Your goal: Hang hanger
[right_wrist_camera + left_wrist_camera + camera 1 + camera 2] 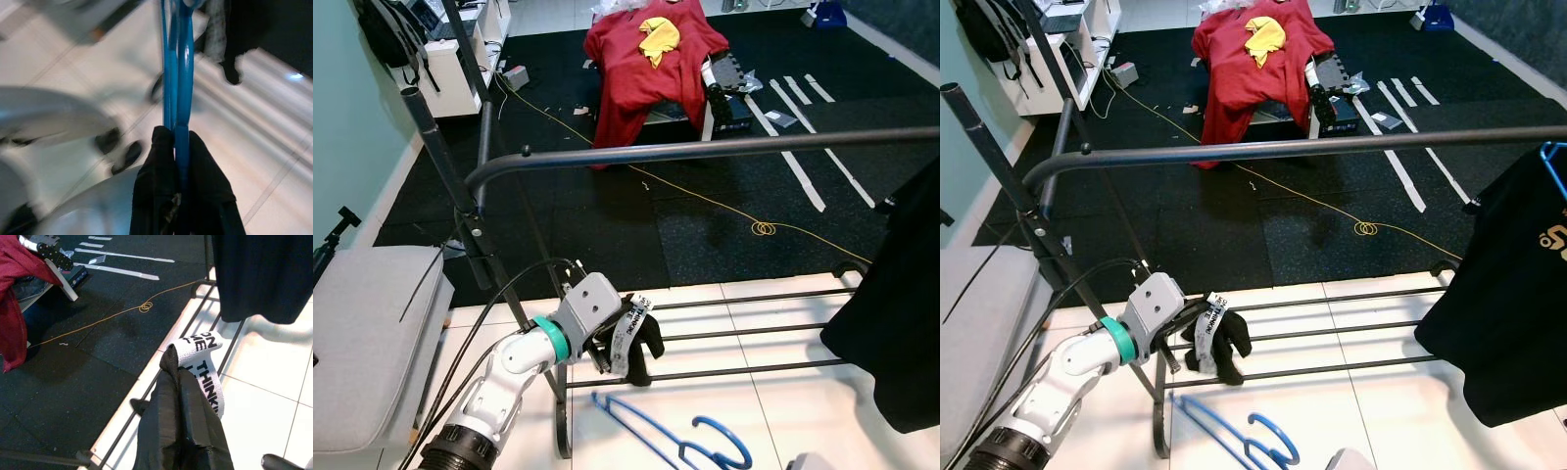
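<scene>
Head views first: blue hanger [671, 436] low over the white tiled floor [754, 411], below the bottom bars of the clothes rack, with the rack's top rail [705, 150] well above it; black garment [1503, 304] already hanging at the right end. Left hand [631, 338] beside the lower bars, holding a black cloth item with a printed white strap. Left wrist view: left hand [183, 426] with both fingers closed on the black cloth item. Right wrist view: right hand [182, 166] clamped on the hanger's thin blue bar. Judged light, stiff, smooth plastic, likely to swivel or slip in a pinch; better held near the neck under the hook.
</scene>
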Motion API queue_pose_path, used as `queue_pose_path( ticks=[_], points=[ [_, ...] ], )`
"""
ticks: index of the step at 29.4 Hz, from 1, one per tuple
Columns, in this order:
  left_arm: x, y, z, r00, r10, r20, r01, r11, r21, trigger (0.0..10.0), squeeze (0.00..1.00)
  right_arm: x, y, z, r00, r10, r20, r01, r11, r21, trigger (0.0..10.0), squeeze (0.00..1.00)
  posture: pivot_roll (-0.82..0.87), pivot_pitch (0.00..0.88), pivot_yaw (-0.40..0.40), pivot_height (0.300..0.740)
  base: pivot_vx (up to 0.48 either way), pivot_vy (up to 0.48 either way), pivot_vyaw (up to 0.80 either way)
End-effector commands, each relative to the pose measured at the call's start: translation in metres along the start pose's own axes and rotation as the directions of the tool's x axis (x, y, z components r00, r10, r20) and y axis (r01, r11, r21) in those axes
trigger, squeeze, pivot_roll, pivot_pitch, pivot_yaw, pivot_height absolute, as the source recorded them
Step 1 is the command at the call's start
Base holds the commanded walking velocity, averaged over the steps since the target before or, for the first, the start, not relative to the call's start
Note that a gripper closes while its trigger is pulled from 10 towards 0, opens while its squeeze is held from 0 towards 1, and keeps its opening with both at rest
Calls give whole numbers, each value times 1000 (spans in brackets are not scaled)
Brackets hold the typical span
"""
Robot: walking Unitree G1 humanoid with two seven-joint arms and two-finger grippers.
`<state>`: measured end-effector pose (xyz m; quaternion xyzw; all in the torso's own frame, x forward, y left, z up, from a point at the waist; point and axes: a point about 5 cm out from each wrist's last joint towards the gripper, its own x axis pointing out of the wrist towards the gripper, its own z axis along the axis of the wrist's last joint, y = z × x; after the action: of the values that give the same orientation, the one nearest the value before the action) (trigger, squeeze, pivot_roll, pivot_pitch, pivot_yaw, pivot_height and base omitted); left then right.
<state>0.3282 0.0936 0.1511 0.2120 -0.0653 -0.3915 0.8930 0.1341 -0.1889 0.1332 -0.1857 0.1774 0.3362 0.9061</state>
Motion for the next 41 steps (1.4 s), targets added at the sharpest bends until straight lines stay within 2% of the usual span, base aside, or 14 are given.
queue_pose_path(
  ticks=[1,6,11,16,22,26,28,30,32,34,36,37,39,41],
  points=[
    [-2,-2,-7,1000,-12,-18,11,999,-31,10000,0,-2,-6,3,998,-59,19,59,998,-9,10000,0,-372,200,165,740,0,0,0],
    [4,-3,-4,1000,1,-5,-2,999,-41,10000,0,-1,-24,-2,988,-152,15,153,988,-39,10000,0,-379,196,155,740,0,0,0],
    [16,3,-4,995,99,-15,-100,993,-70,10000,0,-13,-9,-7,999,-33,-15,32,999,-8,10000,0,-384,200,145,740,0,0,0],
    [20,9,-5,987,154,-33,-157,983,-93,10000,0,-18,-7,-8,999,-11,-36,10,1000,-15,10000,0,-394,201,144,740,0,0,0],
    [13,17,-8,984,172,-42,-176,974,-141,10000,0,-17,-20,-5,999,-45,-30,43,997,-58,10000,0,-394,196,145,740,0,0,0],
    [4,14,-12,993,116,-33,-119,983,-141,10000,0,-14,-29,0,999,-48,-5,47,994,-94,10000,0,-382,185,129,740,0,0,0],
    [-2,10,-19,993,108,-46,-114,983,-146,10000,0,-5,-37,10,996,-68,63,75,992,-101,10000,0,-374,181,121,740,0,0,0],
    [-2,10,-19,993,108,-46,-114,983,-146,10000,0,-5,-37,10,996,-68,63,75,992,-101,10000,0,-374,181,121,740,0,0,0],
    [-13,-2,-28,988,137,-73,-148,971,-189,10000,0,18,-40,19,972,-141,189,148,989,-23,10000,0,-364,170,107,740,0,0,0],
    [-13,-2,-28,988,137,-73,-148,971,-189,10000,0,18,-40,19,972,-141,189,148,989,-23,10000,0,-364,170,107,740,0,0,0],
    [-29,-20,-41,971,210,-117,-234,941,-247,10000,0,46,-33,22,940,-206,274,185,978,101,10000,0,-339,162,93,740,0,0,0],
    [-29,-20,-41,971,210,-117,-234,941,-247,10000,0,46,-33,22,940,-206,274,185,978,101,10000,0,-339,162,93,740,0,0,0],
    [-52,-38,-66,927,295,-231,-352,898,-265,10000,0,68,-14,15,943,-181,278,134,975,178,10000,0,-306,155,76,740,0,0,0],
    [-66,-46,-85,882,341,-326,-431,864,-261,10000,0,76,-1,7,955,-139,263,85,975,205,10000,0,-296,155,69,740,0,0,0]
  ],
)
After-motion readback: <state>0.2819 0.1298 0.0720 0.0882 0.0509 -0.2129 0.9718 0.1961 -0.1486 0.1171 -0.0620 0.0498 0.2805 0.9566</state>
